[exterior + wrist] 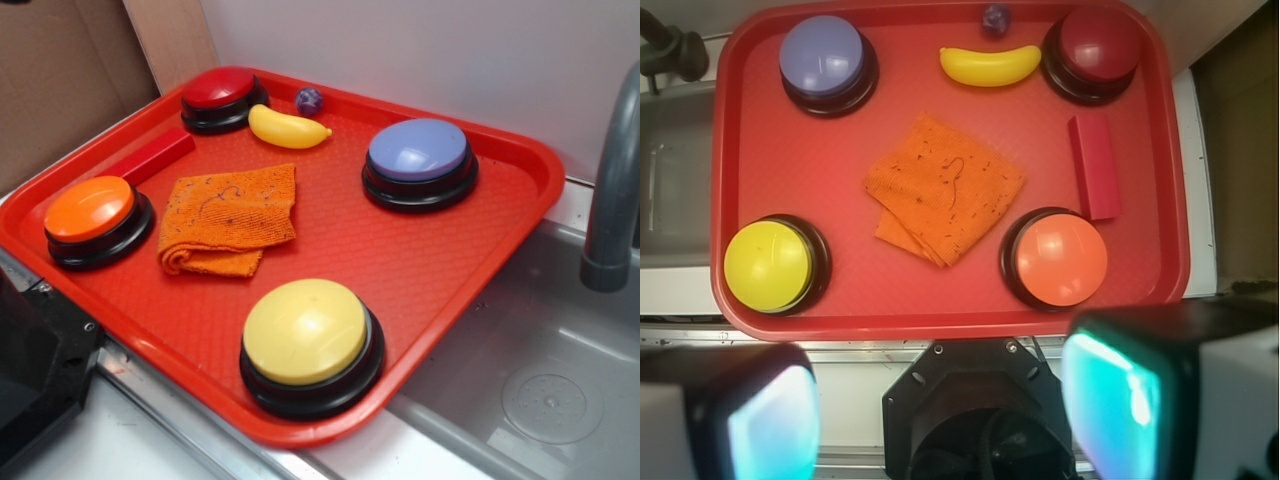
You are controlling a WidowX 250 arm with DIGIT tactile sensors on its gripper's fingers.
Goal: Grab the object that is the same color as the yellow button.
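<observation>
I am hanging above the near edge of the red tray [740, 120], looking straight down through my wrist camera, and my claw [940, 400] is standing apart and gripping nothing: one finger [770, 420] is showing at the lower left of the wrist view, the other at the lower right, with a wide gap between them. The yellow banana [990, 66] is lying flat on the far side of the tray, well apart from my fingers and straight ahead of the gap between them. It is sitting just beside the dark red button [1098, 48], with the small purple ball [996, 17] near it against the far rim. The yellow button [768, 265] is resting in the near corner, close to my finger on that side of the picture. The folded orange cloth [943, 188] is lying mid-tray between me and the banana, the orange button [1060, 259] and a red block [1095, 165] are sitting on the other side, and the lavender button [821, 57] is occupying the far corner. My fingertips are running off the bottom of the wrist view, blurred and glaring teal, so their ends are hard to make out. In the exterior view only a dark shape [35, 370] is showing at the lower left, possibly part of my arm; a grey faucet [612, 190] is cut off at the right edge.
</observation>
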